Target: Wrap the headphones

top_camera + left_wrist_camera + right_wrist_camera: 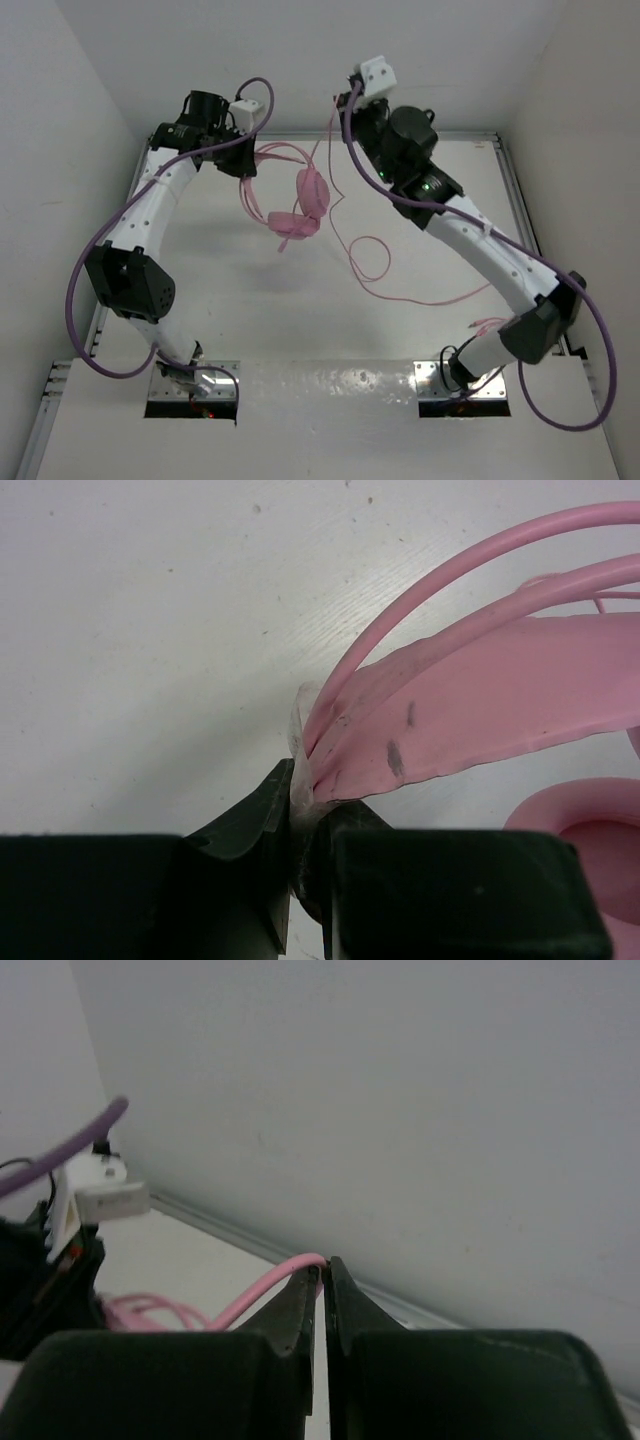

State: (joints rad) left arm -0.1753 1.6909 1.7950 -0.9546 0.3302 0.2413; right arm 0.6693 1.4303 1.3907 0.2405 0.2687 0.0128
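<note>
The pink headphones [296, 212] hang above the table at the back middle, their two earcups low and the headband [272, 153] up toward the left. My left gripper [243, 160] is shut on the headband [470, 695], held between its fingers in the left wrist view; one earcup [590, 840] shows at lower right. My right gripper [345, 95] is raised at the back and shut on the thin pink cord [265, 1285] at its fingertips. The cord [365, 262] drops from there and loops over the table to the right, ending near the right arm's base.
White walls close in at the back and both sides. A metal rail [470, 135] runs along the table's back edge. Thick purple arm cables [85, 300] loop beside each arm. The left arm's white camera mount [105, 1195] shows in the right wrist view.
</note>
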